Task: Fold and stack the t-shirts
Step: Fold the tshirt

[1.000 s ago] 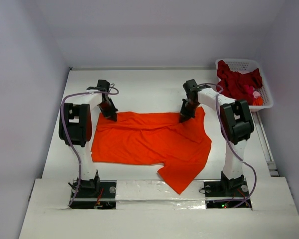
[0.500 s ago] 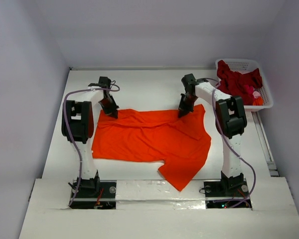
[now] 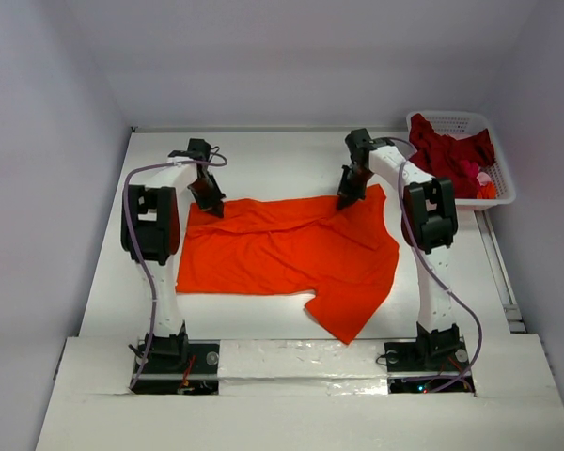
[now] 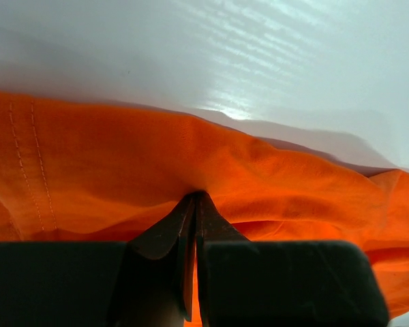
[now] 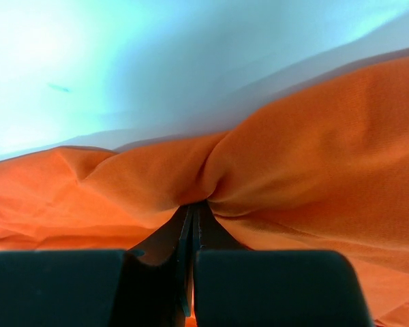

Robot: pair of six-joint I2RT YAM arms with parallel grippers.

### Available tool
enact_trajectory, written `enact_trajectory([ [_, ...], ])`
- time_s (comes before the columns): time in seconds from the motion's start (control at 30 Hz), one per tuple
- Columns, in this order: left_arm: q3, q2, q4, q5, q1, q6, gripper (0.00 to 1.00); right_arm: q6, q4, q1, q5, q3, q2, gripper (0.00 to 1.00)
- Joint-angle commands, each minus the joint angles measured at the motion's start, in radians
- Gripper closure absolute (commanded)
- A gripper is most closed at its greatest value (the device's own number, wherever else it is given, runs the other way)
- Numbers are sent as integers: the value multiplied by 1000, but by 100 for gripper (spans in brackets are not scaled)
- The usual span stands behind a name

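Note:
The bright orange t-shirt [image 3: 287, 254] lies spread on the white table, a sleeve pointing toward the near edge. My left gripper [image 3: 213, 209] is shut on its far left corner; the pinched cloth shows in the left wrist view [image 4: 195, 195]. My right gripper [image 3: 344, 201] is shut on its far right corner, and the bunched cloth shows in the right wrist view [image 5: 195, 204]. Dark red t-shirts [image 3: 446, 155] lie heaped in the basket. The orange shirt's neck label is hidden.
A white latticed basket [image 3: 493, 193] stands at the table's far right corner. Walls enclose the table on three sides. Both arm bases sit at the near edge.
Both grippers have moved away from me toward the far wall, dragging the orange t-shirt with them. The shirt's near edge and sleeve have slid farther from the table's front.

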Motion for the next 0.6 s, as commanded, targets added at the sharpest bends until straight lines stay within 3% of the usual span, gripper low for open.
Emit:
enact_trajectory([
  [0.0, 45, 62, 5, -26, -6, 10, 100, -31, -21, -16, 2, 95, 31, 100],
  [0.57, 289, 226, -63, 5, -6, 1, 100, -63, -96, -47, -19, 397, 160, 100],
])
